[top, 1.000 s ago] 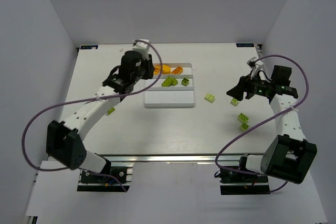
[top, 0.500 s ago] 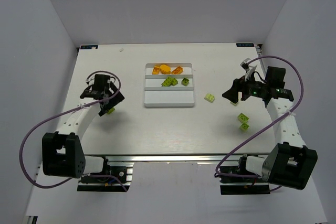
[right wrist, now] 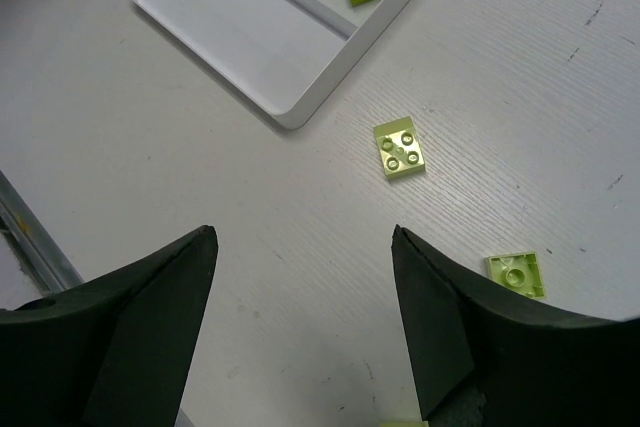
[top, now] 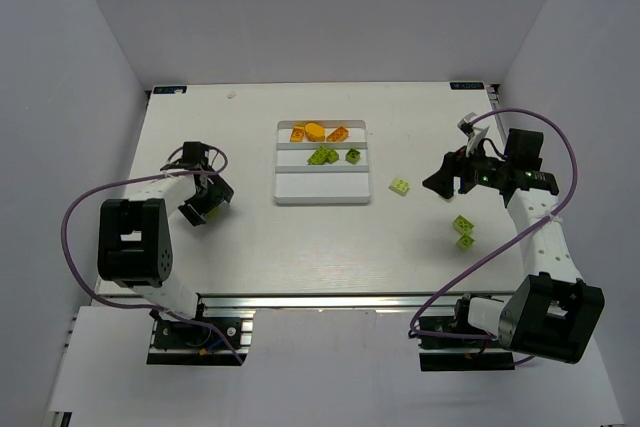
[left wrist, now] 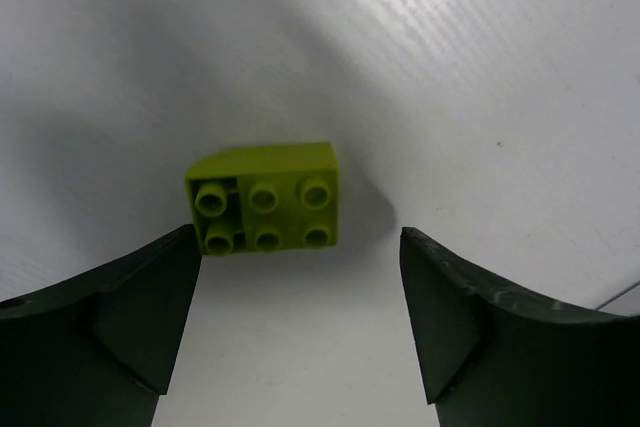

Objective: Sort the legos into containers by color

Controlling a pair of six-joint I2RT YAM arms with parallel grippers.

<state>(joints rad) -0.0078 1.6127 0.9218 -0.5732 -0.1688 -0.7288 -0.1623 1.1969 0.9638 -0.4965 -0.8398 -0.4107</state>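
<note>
A lime lego point(left wrist: 265, 212) lies studs-up on the table just beyond my open left gripper point(left wrist: 300, 239), close to the left finger point(left wrist: 120, 317). From above, that gripper point(top: 203, 203) hovers over this lego point(top: 212, 213), left of the white tray point(top: 322, 192). Orange legos point(top: 315, 132) fill the tray's far container and green legos point(top: 335, 155) lie in the middle one. My right gripper point(right wrist: 304, 237) is open above bare table, holding nothing. Loose lime legos point(right wrist: 400, 151) point(right wrist: 517, 273) lie ahead of it. In the top view the right gripper point(top: 440, 183) is right of the tray.
Two more lime legos point(top: 462, 224) point(top: 466, 241) lie near the right arm, and one point(top: 400, 186) sits between the tray and the right gripper. The tray corner point(right wrist: 290, 117) is ahead-left of the right gripper. White walls enclose the table.
My left arm swung from over the tray to the table's left side, dropped toward the lime lego, and its gripper opened. The right gripper shifted only slightly.
</note>
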